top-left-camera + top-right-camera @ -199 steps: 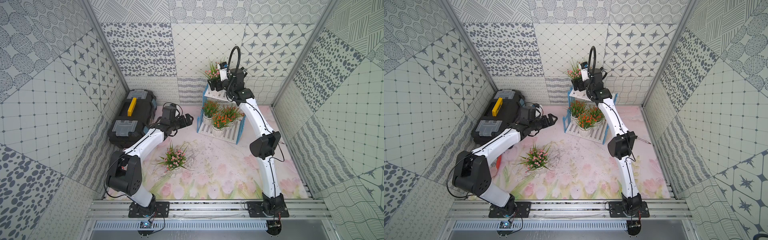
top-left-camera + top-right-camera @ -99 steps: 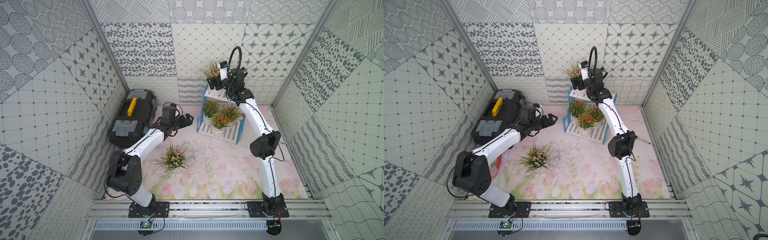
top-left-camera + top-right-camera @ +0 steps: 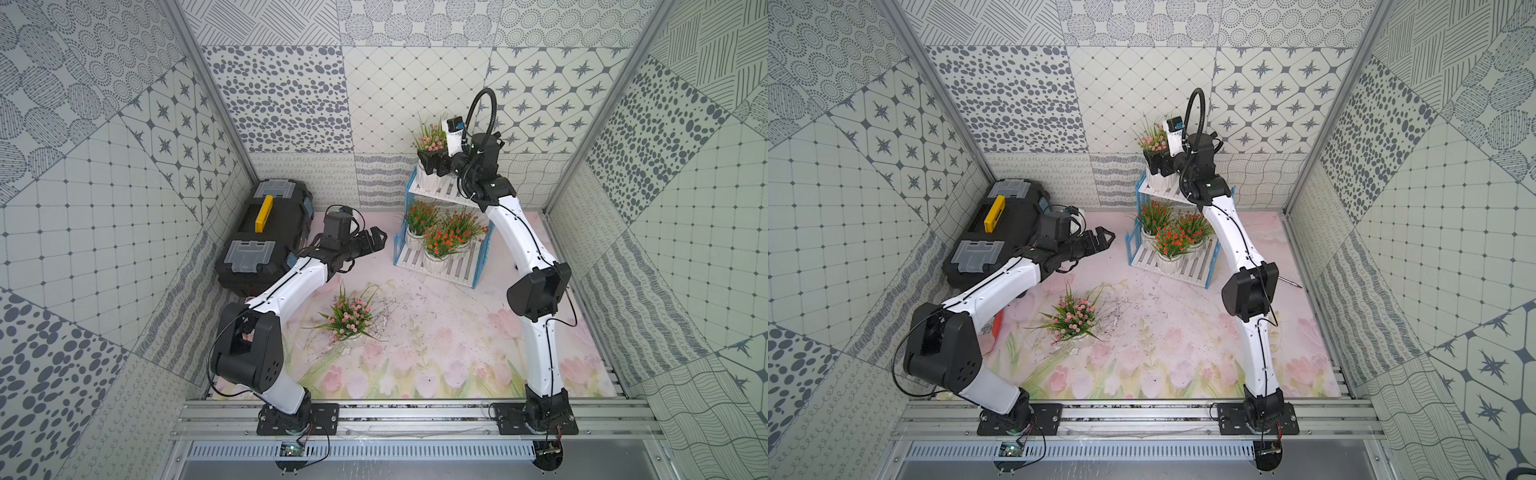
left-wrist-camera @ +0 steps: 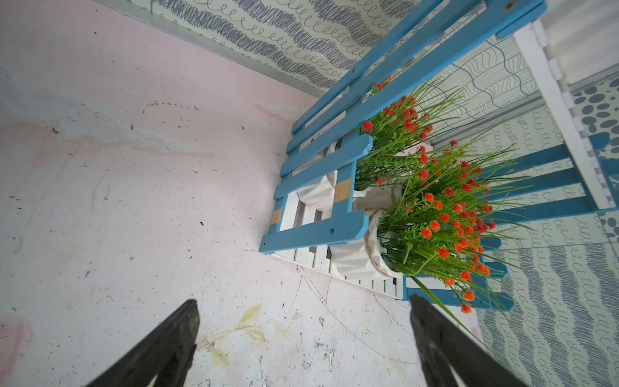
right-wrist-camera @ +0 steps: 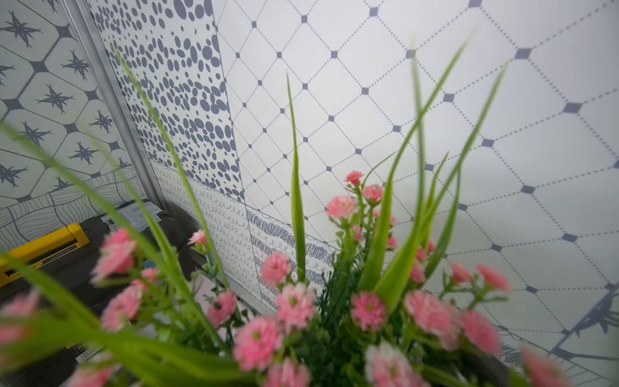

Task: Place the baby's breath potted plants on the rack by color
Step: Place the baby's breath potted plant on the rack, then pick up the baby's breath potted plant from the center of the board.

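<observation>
A: Status on the plants?

B: Three orange-red plants (image 3: 440,237) crowd the lower tier of the rack (image 3: 457,270), right of center in both top views. The upper pink plant (image 3: 430,139) sits on the top tier, upper middle. The loose pink plant (image 3: 347,318) stands on the mat (image 3: 436,332), lower center, well apart from the rack.

A: Tools?

B: Jaws of the right gripper (image 3: 434,163) are spread wide on either side of the upper plant's white pot. Can't tell if they touch; looks let go. The left gripper (image 4: 303,306) is spread with nothing between its fingers, beside the toolbox (image 3: 266,232) and facing the rack.

A: Handling?

B: Probably light and tippy. The pot is stiff and ribbed, so decent purchase. Leaves are soft and springy, no hold there. Grab the pot's sides under the rim, coming in low. From above the foliage hides most of the loose one's pot.
</observation>
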`<action>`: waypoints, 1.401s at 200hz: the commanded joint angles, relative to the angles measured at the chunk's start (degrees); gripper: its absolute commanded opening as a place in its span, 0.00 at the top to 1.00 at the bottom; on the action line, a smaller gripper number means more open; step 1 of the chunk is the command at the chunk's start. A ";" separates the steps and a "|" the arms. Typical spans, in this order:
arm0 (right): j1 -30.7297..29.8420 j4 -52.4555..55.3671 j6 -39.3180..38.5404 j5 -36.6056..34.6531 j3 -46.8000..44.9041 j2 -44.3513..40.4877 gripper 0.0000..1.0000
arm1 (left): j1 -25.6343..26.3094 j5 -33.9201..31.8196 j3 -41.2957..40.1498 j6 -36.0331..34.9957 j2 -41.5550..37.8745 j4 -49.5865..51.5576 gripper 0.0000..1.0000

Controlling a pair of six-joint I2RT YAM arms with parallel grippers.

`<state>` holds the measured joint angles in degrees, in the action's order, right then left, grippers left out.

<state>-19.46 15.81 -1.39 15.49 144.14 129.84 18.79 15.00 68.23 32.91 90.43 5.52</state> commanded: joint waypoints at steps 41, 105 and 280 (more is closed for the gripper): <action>0.35 -9.44 1.93 3.89 -2.15 -6.20 0.02 | 0.15 0.07 0.24 -0.69 -1.04 -1.64 0.02; 0.40 -15.44 0.12 4.38 -4.74 -12.07 0.02 | 0.11 -0.40 -0.11 -0.73 -2.06 -1.91 0.02; -18.86 -3.82 10.50 6.53 -88.51 -66.47 0.02 | -7.23 -5.05 -1.25 3.41 -9.15 9.37 0.02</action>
<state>-34.06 14.83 6.13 21.69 64.27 63.96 13.06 11.97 68.88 34.28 83.64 11.07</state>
